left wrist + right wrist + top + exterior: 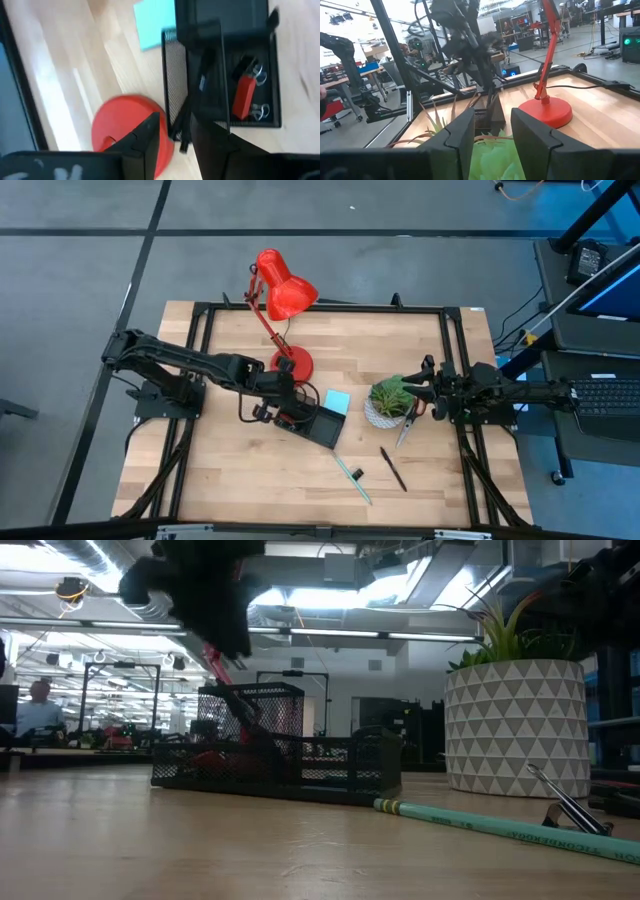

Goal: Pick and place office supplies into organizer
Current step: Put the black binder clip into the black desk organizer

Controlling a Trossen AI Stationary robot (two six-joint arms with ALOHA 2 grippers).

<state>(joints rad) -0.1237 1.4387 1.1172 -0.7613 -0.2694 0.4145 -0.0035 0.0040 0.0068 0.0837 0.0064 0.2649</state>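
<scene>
A dark pen (192, 107) is seen standing tilted in the black mesh organizer (325, 426); the left gripper (283, 412), fingers parted, is poised above it.

The red desk lamp (283, 298) stands toward the far side of the wooden table (250, 480), its round base (292, 364) planted flat and its shade leaning out to the right above it. To the lamp's right sits a green plant (391, 393) in a white pot (515, 726) patterned with triangles. Beyond the lamp, grey floor (80, 270) surrounds the table, and a keyboard (607, 397) lies off at the right edge.
</scene>
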